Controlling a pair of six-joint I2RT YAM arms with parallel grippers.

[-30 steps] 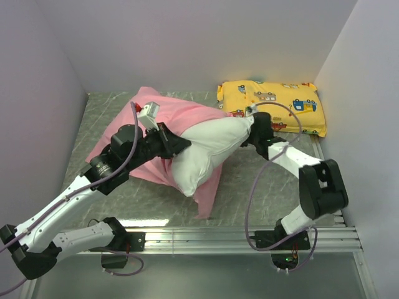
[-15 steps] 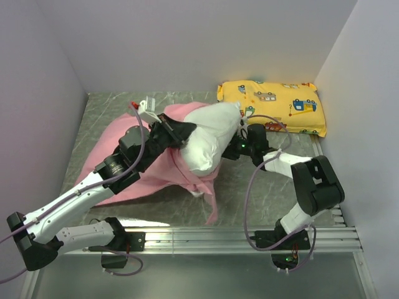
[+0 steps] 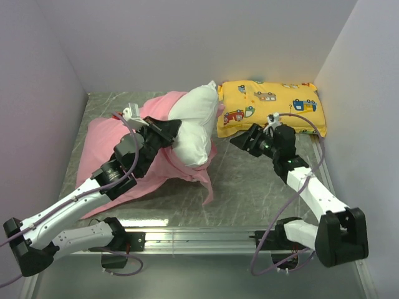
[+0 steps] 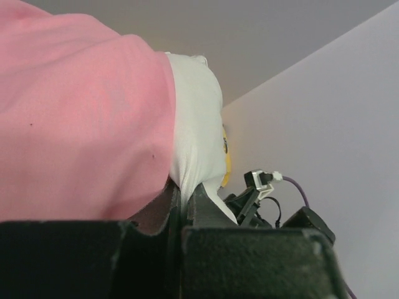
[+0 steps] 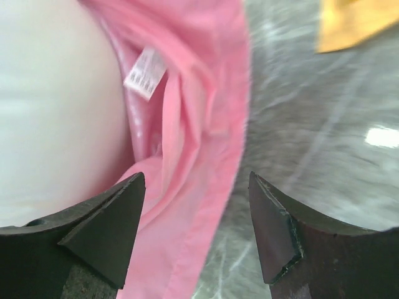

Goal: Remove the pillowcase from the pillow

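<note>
The white pillow stands tilted up at the middle of the table, its lower part still inside the pink pillowcase, which spreads out to the left. My left gripper is shut on a fold of the pillow's white fabric, with pink pillowcase bulging right beside it; the left gripper shows the white cloth pinched between its jaws. My right gripper hangs open to the right of the pillow, touching nothing. Under the open right gripper lie the pillowcase's flanged edge and a small label.
A yellow cartoon-vehicle pillow lies at the back right, close behind my right arm; its corner shows in the right wrist view. Grey marble table lies bare in front. Walls close in on three sides, and a metal rail runs along the near edge.
My right gripper has let go of the pillow's end, opened, and pulled back to the right. My left gripper has carried the pillow up and toward the back; the pillowcase has slid left.
</note>
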